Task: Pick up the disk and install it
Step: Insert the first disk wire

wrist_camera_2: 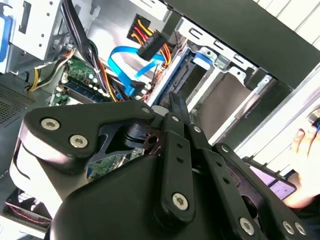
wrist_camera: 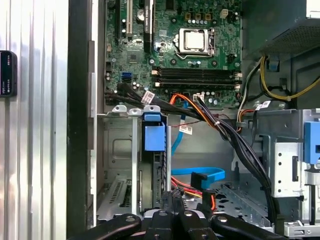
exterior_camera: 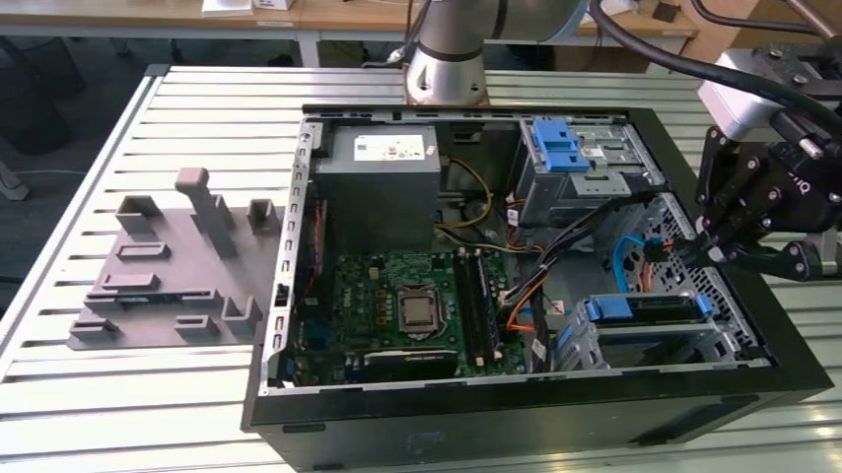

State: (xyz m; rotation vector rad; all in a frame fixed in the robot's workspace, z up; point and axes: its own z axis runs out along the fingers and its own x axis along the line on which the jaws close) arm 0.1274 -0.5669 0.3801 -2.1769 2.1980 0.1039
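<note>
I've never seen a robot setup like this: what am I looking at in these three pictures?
A robot arm rises from a slatted table behind an open computer case. One picture comes from a camera off the arm; the other two ride near its wrist, looking past its black tool into the case. The disk, with blue rails, sits in a bay near the tool. A grey fixture lies on the table. Whether the tool grips anything, I cannot tell.

A green circuit board (exterior_camera: 394, 305) lies in the black computer case (exterior_camera: 526, 414); blue cable (wrist_camera: 207, 175), grey ribbed table (exterior_camera: 197, 118).
</note>
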